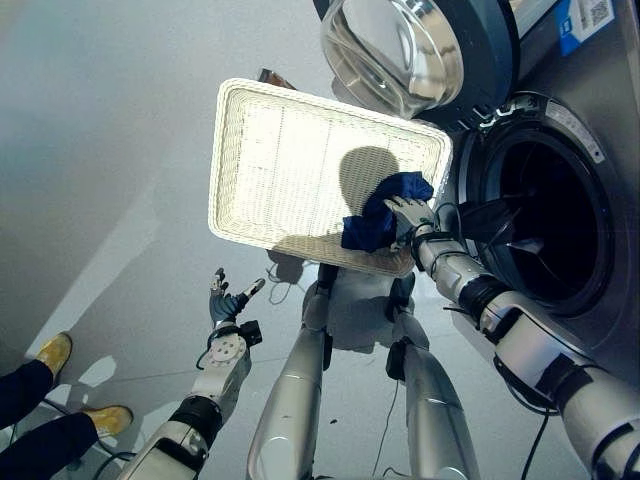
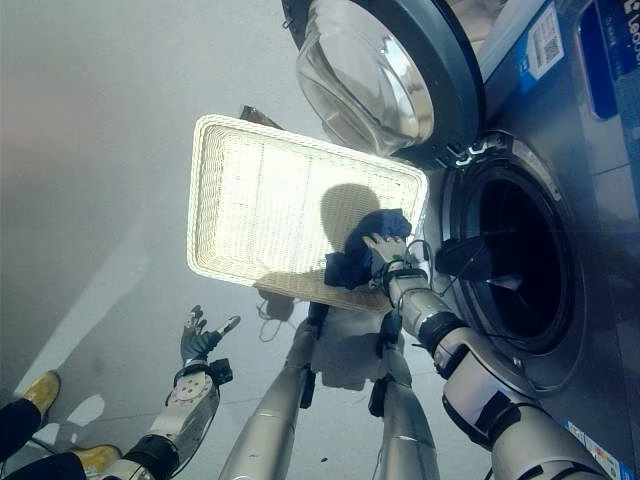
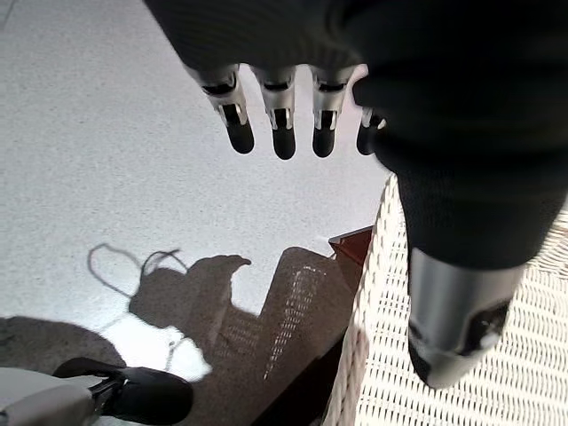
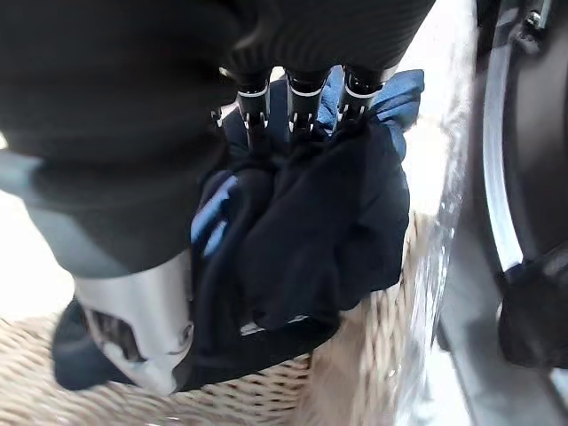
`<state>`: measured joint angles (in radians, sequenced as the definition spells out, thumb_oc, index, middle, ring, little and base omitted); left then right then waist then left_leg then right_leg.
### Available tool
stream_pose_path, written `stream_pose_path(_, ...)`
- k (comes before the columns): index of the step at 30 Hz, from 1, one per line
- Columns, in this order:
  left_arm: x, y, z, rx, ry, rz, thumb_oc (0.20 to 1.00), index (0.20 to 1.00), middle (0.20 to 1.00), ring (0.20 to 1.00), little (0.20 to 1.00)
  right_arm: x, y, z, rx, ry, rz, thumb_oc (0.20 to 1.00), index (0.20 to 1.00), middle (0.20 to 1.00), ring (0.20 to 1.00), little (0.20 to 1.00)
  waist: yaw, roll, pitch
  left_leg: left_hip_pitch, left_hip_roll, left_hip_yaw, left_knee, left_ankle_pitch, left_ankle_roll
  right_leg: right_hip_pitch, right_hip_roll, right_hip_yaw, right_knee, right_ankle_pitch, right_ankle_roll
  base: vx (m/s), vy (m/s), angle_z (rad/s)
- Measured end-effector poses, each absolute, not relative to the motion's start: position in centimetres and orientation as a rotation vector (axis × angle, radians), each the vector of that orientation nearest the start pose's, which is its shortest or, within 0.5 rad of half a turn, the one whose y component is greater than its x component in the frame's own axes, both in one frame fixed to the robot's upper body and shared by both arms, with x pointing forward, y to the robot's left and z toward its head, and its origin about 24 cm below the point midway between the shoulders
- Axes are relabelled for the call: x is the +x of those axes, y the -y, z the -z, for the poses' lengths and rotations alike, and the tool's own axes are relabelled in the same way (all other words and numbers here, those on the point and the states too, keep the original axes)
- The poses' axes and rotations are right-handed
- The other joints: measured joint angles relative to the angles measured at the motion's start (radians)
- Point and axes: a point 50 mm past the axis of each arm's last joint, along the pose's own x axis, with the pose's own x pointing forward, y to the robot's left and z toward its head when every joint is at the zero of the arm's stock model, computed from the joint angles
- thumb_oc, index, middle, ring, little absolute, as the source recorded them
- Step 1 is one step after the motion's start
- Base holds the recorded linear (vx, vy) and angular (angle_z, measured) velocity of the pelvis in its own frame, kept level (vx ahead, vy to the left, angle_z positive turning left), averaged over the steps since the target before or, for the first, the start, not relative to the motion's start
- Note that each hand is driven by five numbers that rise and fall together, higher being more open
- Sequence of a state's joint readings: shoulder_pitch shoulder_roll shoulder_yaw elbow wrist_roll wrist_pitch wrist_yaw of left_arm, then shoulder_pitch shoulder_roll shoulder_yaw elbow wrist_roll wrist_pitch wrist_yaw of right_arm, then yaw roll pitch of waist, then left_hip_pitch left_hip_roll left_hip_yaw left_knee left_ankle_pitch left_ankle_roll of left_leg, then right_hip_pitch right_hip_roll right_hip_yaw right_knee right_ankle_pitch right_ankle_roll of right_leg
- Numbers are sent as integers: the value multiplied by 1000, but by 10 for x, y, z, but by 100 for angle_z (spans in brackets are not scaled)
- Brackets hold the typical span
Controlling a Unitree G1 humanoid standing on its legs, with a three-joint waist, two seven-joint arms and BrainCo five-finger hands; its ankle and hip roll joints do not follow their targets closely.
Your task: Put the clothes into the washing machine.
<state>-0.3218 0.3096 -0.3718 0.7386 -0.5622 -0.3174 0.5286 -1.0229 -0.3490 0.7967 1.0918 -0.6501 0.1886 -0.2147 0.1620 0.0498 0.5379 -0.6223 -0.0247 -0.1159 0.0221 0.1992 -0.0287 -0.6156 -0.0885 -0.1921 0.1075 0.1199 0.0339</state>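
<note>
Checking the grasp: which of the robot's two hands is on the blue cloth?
The right hand, fingers spread open on the blue cloth at the basket corner by the washer; the left hand hangs open, empty.

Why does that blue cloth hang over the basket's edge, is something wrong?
Nothing looks wrong. The right hand is open on the blue cloth at the white basket corner nearest the washing machine, whose door is open.

White wicker basket (image 1: 270, 170) on brown stand above grey floor (image 1: 110, 150).
</note>
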Motion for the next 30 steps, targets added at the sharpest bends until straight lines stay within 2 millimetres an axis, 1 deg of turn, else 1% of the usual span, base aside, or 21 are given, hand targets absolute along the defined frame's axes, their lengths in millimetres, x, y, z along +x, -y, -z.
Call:
stream_pose_path(3, 287, -198, 17, -25, -203, -426, 1000, 1000, 1000, 1000, 1000, 405, 149, -109, -1728, -10, -56, 1000, 1000, 1000, 1000, 1000, 5, 1, 0, -7, -2, -6, 0, 1, -1, -6, -2, -7, 3, -2, -3, 8, -11, 4)
stream_pose_path(6, 289, -195, 15, -23, -191, -409, 1000, 1000, 1000, 1000, 1000, 406, 150, -111, -1739, -6, -42, 1000, 1000, 1000, 1000, 1000, 20, 4, -2, -11, -3, -11, 1, 1, -2, -17, -4, -8, 20, -10, -4, 0, 0, 0)
stream_pose_path(14, 289, -190, 15, -31, -195, -401, 1000, 1000, 1000, 1000, 1000, 407, 147, -116, -1734, 27, -38, 1000, 1000, 1000, 1000, 1000, 18, 7, -4, -24, -1, -9, 2, 3, -5, -39, -5, -7, 39, -19, -7, 2, -1, 0)
stream_pose_path(15, 289, -189, 16, -36, -195, -399, 1000, 1000, 1000, 1000, 1000, 408, 145, -117, -1735, 23, -54, 445, 445, 445, 445, 445, 18, 9, -6, -33, -1, -8, 2, 4, -6, -52, -6, -7, 46, -20, -8, 0, 0, 0)
stream_pose_path(16, 289, -188, 16, -38, -195, -398, 1000, 1000, 1000, 1000, 1000, 408, 145, -118, -1736, 17, -58, 200, 200, 200, 200, 200, 18, 11, -7, -37, -1, -8, 2, 5, -7, -57, -6, -7, 48, -20, -8, 0, 0, 0)
stream_pose_path(20, 289, -187, 15, -39, -194, -396, 1000, 1000, 1000, 1000, 1000, 410, 143, -123, -1732, 2, -87, 200, 200, 200, 200, 200, 18, 12, -8, -45, 2, -9, 2, 7, -10, -67, -3, -6, 51, -21, -9, 0, 0, 0)
stream_pose_path(22, 290, -185, 13, -47, -184, -388, 1000, 1000, 1000, 1000, 1000, 414, 141, -136, -1686, 23, -79, 200, 200, 200, 200, 200, 20, 20, -13, -55, 4, -10, 1, 9, -13, -78, -1, -6, 53, -22, -11, 0, 0, 0)
stream_pose_path(24, 290, -184, 12, -50, -180, -385, 1000, 1000, 1000, 1000, 1000, 415, 141, -138, -1650, 27, -86, 200, 200, 200, 200, 200, 20, 25, -18, -64, 5, -11, 1, 10, -14, -86, -1, -5, 54, -22, -11, 5, 0, 2)
stream_pose_path(26, 291, -183, 10, -57, -171, -381, 1000, 1000, 1000, 1000, 1000, 414, 141, -133, -1500, 5, -102, 200, 200, 200, 200, 200, 20, 34, -25, -87, 3, -20, 0, 12, -15, -108, -1, -6, 54, -22, -12, 13, 13, 4)
stream_pose_path(27, 292, -182, 10, -58, -170, -381, 1000, 1000, 1000, 1000, 1000, 413, 141, -132, -1461, -2, -101, 200, 200, 200, 200, 200, 21, 34, -25, -90, 3, -20, -1, 12, -15, -112, -1, -6, 54, -21, -13, 0, 0, 0)
stream_pose_path(28, 292, -181, 10, -62, -170, -380, 1000, 1000, 1000, 1000, 1000, 412, 140, -128, -1319, -23, -102, 200, 200, 200, 200, 200, 20, 34, -25, -96, 3, -20, -4, 14, -13, -119, -1, -6, 54, -20, -16, 16, 23, 3)
stream_pose_path(29, 292, -180, 9, -65, -170, -378, 1000, 1000, 1000, 1000, 1000, 410, 144, -121, -1207, -54, -96, 200, 200, 200, 200, 200, 19, 34, -25, -99, 3, -20, -5, 20, -9, -122, -2, -6, 54, -21, -15, 6, 34, 3)
stream_pose_path(30, 293, -179, 9, -68, -168, -377, 1000, 1000, 1000, 1000, 1000, 409, 144, -117, -1133, -69, -96, 200, 200, 200, 200, 200, 19, 35, -25, -102, 2, -20, -5, 21, -8, -124, -2, -6, 53, -22, -15, 7, 35, 3)
